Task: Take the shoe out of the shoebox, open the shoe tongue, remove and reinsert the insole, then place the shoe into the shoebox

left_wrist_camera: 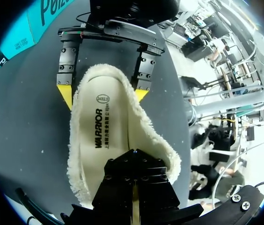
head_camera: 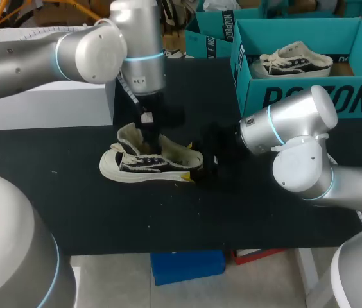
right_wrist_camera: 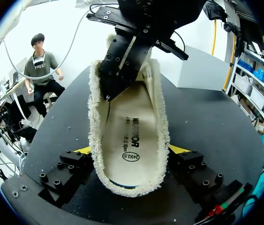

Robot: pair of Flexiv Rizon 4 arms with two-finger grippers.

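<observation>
Shoe [right_wrist_camera: 132,126] with left gripper [right_wrist_camera: 109,95] jaws shut inside it, right gripper [right_wrist_camera: 131,151] jaws clasping the heel's sides

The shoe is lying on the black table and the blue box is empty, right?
Not quite. The shoe does lie on the black table, but the blue box is not empty. The head view shows another shoe sitting inside it.
</observation>
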